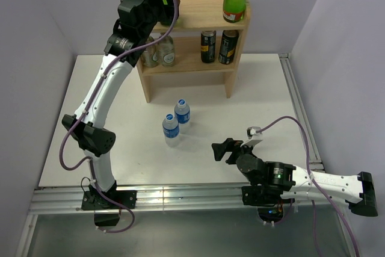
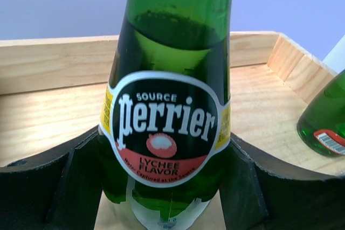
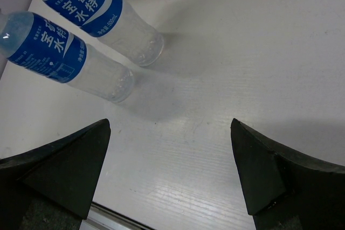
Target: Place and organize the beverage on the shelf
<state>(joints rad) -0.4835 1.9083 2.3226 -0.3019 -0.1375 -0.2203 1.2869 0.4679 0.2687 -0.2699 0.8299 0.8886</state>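
Left wrist: left jaws clamp the green bottle (image 2: 167, 106) low at its label, probably to keep it upright over the shelf (image 2: 48, 63) top board. Liquid reaches its shoulder. Second green bottle (image 2: 323, 127) stands at 3 o'clock.

Top external: shelf at 12 o'clock on the counter (image 1: 271, 100), cans (image 1: 218, 46) on the lower tier, two water bottles (image 1: 176, 121) mid-counter. Right jaws spread, empty.

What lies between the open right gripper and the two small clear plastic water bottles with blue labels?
Nothing: only bare white tabletop separates the right gripper from the two water bottles, as the right wrist view shows.
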